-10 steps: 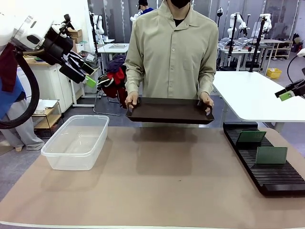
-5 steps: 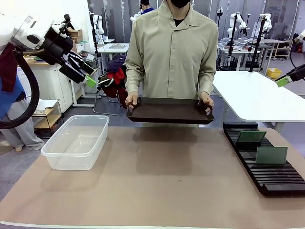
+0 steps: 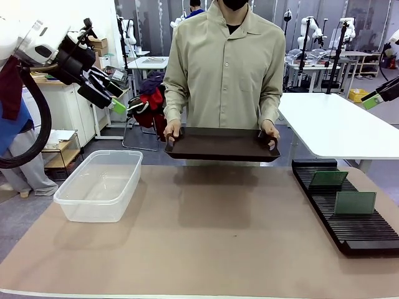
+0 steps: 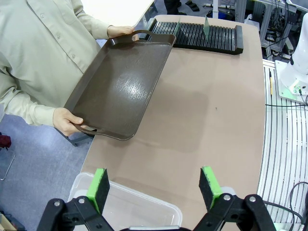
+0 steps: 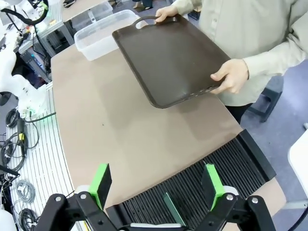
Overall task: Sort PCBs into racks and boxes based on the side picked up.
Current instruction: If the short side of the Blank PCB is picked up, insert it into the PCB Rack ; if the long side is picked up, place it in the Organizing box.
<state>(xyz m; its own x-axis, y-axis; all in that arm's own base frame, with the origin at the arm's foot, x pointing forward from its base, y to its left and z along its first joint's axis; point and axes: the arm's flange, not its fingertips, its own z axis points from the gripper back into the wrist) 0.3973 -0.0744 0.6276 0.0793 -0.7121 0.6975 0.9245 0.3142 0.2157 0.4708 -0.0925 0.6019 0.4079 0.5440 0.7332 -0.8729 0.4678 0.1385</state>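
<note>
Two green PCBs (image 3: pixel 328 179) (image 3: pixel 355 203) stand upright in the long black rack (image 3: pixel 365 233) on the right of the table. The clear plastic box (image 3: pixel 93 208) sits empty on the left. My left gripper (image 3: pixel 120 98) hangs open, high above and behind the box. In its wrist view the left gripper (image 4: pixel 155 187) is open with nothing between its pads, above the box (image 4: pixel 130 204), with the rack (image 4: pixel 219 41) far off. My right gripper (image 3: pixel 376 99) is raised at the far right edge. In the right wrist view the right gripper (image 5: pixel 157 183) stands open over the rack (image 5: pixel 216 178).
A person at the far side holds an empty dark handled tray (image 3: pixel 221 144) in both hands above the table's far edge. The brown table top (image 3: pixel 218 243) lies bare between box and rack. A white table (image 3: pixel 336 124) stands behind the rack.
My right gripper has risen and drawn back toward the upper right edge. The left arm, the tray, the PCBs and the box have not moved.
</note>
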